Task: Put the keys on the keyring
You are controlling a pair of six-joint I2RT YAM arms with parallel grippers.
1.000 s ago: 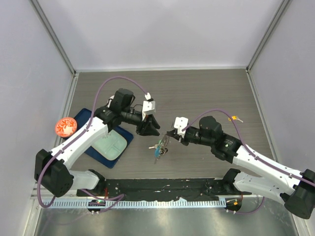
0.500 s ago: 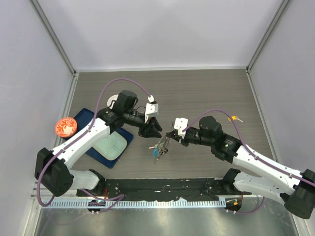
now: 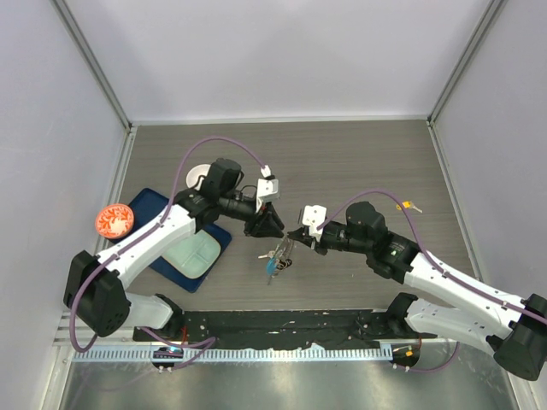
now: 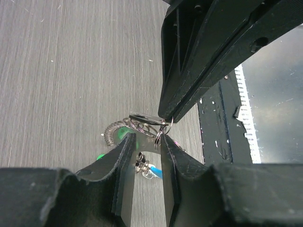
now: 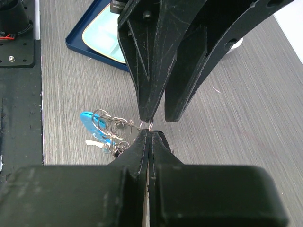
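The keyring (image 3: 278, 256) is a wire ring with several small silver keys, coiled rings and a bright blue tag (image 5: 88, 118). It hangs well above the table between my two grippers. My right gripper (image 3: 297, 237) is shut on the keyring's wire, as the right wrist view (image 5: 149, 134) shows. My left gripper (image 3: 268, 226) is open with a narrow gap. One of its fingertips (image 5: 147, 111) touches the wire right at the right gripper's tips. In the left wrist view (image 4: 147, 142) the keyring (image 4: 142, 124) hangs just beyond the jaws. I see a small key-like thing with a yellow head apart from the bunch, on the table behind the right arm.
A blue tray (image 3: 154, 205) holding a pale green box lies at the left under the left arm. A white bowl (image 3: 199, 173) stands behind it. A red round object (image 3: 113, 219) lies at the far left. A black strip (image 3: 282, 325) runs along the near edge.
My left gripper has moved right and slightly nearer, up to the keyring and the right gripper's tips. The right arm and the keyring have stayed put.
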